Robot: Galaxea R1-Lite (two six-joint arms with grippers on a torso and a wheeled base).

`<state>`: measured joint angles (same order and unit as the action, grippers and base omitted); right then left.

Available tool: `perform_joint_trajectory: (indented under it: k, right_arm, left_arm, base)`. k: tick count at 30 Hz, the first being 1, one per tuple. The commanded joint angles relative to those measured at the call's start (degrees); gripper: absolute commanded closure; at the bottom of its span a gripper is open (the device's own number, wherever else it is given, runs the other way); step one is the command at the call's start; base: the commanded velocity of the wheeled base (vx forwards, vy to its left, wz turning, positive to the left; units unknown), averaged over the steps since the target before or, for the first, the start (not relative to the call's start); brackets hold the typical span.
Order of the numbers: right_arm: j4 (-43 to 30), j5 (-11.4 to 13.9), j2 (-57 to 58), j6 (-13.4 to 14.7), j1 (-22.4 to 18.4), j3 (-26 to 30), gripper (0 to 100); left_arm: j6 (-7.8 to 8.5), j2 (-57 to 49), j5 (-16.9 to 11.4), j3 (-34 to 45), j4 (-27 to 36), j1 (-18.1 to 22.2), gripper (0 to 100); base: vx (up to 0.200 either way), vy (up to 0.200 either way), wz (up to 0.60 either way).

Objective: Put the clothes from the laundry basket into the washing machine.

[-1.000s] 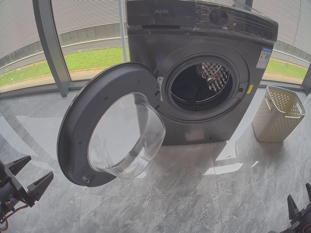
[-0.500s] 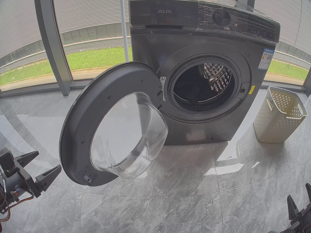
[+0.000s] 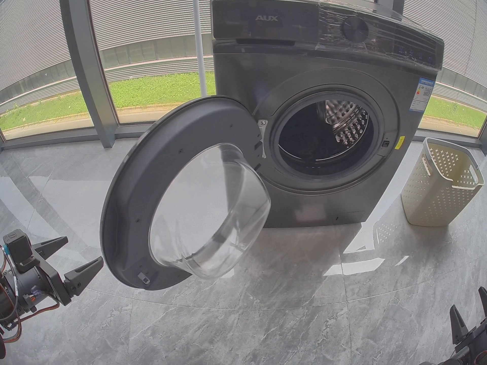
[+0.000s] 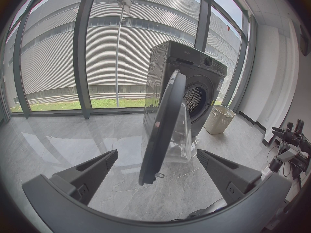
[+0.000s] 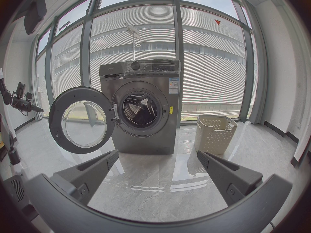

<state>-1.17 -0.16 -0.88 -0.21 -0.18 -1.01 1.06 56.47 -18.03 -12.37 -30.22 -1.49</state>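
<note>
A grey washing machine (image 3: 324, 62) stands before the windows with its round door (image 3: 152, 178) swung wide to the left. The drum opening (image 3: 324, 138) is dark inside, and I cannot tell what lies in it. A cream perforated laundry basket (image 3: 441, 188) stands on the floor to the machine's right, and no clothes show above its rim. My left gripper (image 3: 83, 252) hangs open low at the left, just short of the door's lower edge and holding nothing. My right gripper (image 3: 467, 300) is open and empty, low at the right, well back from the basket (image 5: 213, 133).
Grey marble floor stretches between me and the machine. Window frames and glass run behind it. The open door (image 4: 162, 120) juts far out over the floor on the left side. A white wall stands off to the right of the basket (image 4: 218, 118).
The head camera has shifted, so the whole scene sits a little further right. My left gripper has come slightly forward toward the door's lower edge. The right gripper has moved slightly.
</note>
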Motion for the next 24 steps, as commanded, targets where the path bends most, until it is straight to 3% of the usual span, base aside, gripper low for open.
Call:
perform_joint_trajectory:
  k: [1, 11, 17, 24]
  right_arm:
    - [0.03, 0.07, 0.88, -0.06, 0.01, 0.4, 0]
    - [0.03, 0.07, 0.88, -0.06, 0.01, 0.4, 0]
    - [0.03, -0.02, 0.88, -0.14, 0.01, 0.4, 0]
    - [0.03, 0.07, 0.88, -0.06, 0.01, 0.4, 0]
  left_arm:
    - [-0.01, 0.49, 0.01, -0.19, -0.1, -0.01, 0]
    - [-0.27, 2.16, -0.08, -1.95, -0.1, -4.75, 0]
    - [-0.01, 8.57, -0.43, -3.97, -1.16, -7.83, 0]
    - [0.17, 20.88, -0.69, -6.0, -11.0, -8.36, 0]
  base:
    - [0.0, 0.0, 0.0]
    - [0.0, 0.0, 0.0]
    - [0.0, 0.0, 0.0]
    - [0.0, 0.0, 0.0]
